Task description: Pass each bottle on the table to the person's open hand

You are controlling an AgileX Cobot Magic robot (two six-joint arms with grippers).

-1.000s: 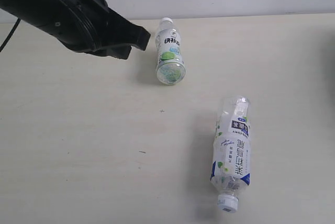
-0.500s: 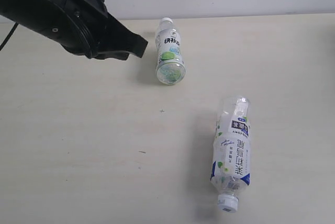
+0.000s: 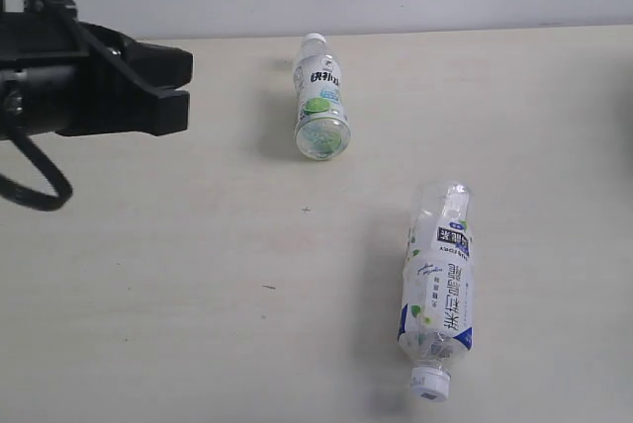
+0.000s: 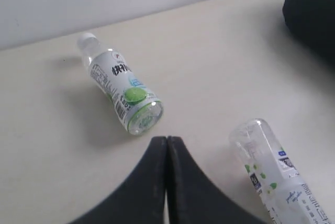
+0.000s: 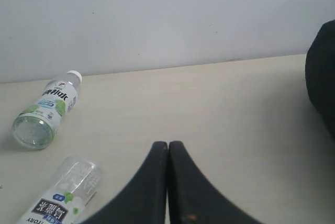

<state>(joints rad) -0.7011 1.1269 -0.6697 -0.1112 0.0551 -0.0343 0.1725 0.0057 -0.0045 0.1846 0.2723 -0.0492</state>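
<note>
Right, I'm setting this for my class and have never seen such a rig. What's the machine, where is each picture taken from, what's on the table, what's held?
It is a robot with two arms. One camera off the arms looks down on the table. One camera on each wrist looks out past that arm's gripper. Two clear drink bottles lie on their sides, apart: a green-labelled bottle and a blue-labelled bottle. The left gripper and the right gripper, both black, are shut and hold nothing.
</note>
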